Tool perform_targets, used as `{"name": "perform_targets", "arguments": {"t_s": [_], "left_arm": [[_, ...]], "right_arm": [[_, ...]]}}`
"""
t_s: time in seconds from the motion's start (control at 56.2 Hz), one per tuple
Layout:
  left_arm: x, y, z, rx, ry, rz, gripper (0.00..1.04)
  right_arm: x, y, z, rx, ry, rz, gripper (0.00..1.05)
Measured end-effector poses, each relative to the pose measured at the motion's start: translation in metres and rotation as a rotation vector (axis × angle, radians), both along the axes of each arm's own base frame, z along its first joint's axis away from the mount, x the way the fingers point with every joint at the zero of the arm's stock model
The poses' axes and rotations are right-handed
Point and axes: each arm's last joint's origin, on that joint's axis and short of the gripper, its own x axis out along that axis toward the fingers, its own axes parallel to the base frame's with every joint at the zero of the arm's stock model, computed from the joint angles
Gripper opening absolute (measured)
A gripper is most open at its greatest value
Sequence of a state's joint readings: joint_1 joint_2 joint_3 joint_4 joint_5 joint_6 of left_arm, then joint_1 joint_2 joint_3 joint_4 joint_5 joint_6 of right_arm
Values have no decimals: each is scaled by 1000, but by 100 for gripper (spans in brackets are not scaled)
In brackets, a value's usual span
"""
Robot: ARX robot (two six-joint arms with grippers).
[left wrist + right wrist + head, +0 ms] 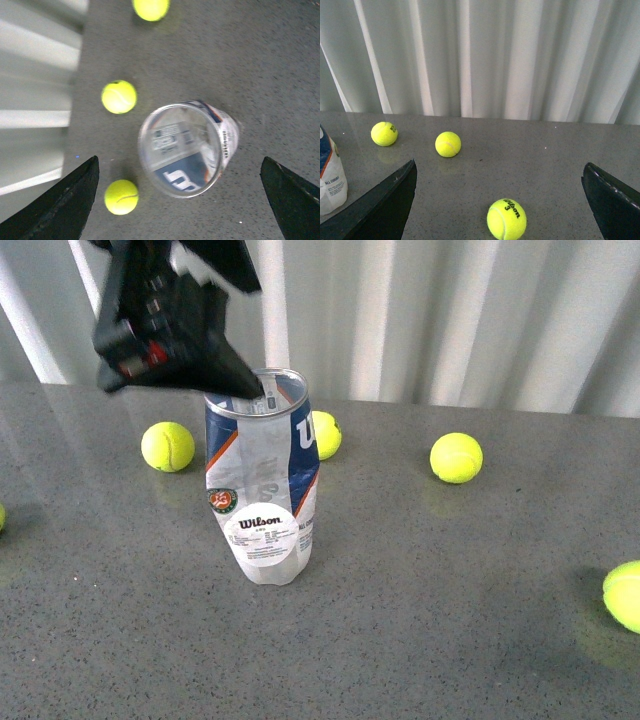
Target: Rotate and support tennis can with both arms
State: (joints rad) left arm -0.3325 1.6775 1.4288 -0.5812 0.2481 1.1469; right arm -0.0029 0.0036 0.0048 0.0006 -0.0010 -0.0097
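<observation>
tennis can (262, 485) stands upright on the grey table (450, 620), open end up, metal rim on top, wilson label and round emblem facing the front camera. looks empty, clear through to the bottom in the left wrist view (186, 149).

left arm (165, 315) hangs over the can from the upper left, blurred. one black finger (245, 383) reaches to the can's rim at its left edge; can't tell if it touches the rim or dips inside. left gripper (180, 200): fingers (60, 205) spread wide, one on each side of the frame, can mouth between them, nothing pinched. camera looks nearly straight down into the can.

right gripper (500, 205): fingers (375, 207) spread wide too, holding nothing. it sits low over the table, well off to the side of the can; only a sliver of the can (331, 175) shows at the frame edge. right arm not in the front view.

balls on the table, all loose:
- one (168, 446) left of the can, near it
- one (326, 434) just behind the can on its right, partly hidden by it
- one (456, 457) further right, well apart
- one (624, 595) at the right edge, nearer the camera
- a sliver of another (2, 517) at the left edge

right wrist view shows three balls; the nearest (506, 219) is printed "wilson 3" and lies between the spread fingers.

white curtain (450, 310) behind the table.
</observation>
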Motion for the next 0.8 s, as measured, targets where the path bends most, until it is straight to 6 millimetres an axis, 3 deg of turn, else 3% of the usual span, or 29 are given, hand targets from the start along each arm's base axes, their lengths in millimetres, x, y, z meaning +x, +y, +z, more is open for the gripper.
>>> {"name": "perform_targets", "arguments": {"t_s": [0.196,0.32,0.409,0.587,0.693,0.8], "left_arm": [[-18,38,55,-297,-243,143,98],[-44,68,64,-496,-312,282,98],[-69,100,42,-649,-287,400,98],[-93,141,4,-774,-242,569,98],[-113,163,-19,-904,-434,850,81],[-137,175,-49,-1019,-494,943,63]], "right_arm": [[0,0,0,0,0,0,97],[0,0,0,0,0,0,97],[0,0,0,0,0,0,97],[0,0,0,0,0,0,97],[0,0,0,0,0,0,97],[0,0,0,0,0,0,97]]}}
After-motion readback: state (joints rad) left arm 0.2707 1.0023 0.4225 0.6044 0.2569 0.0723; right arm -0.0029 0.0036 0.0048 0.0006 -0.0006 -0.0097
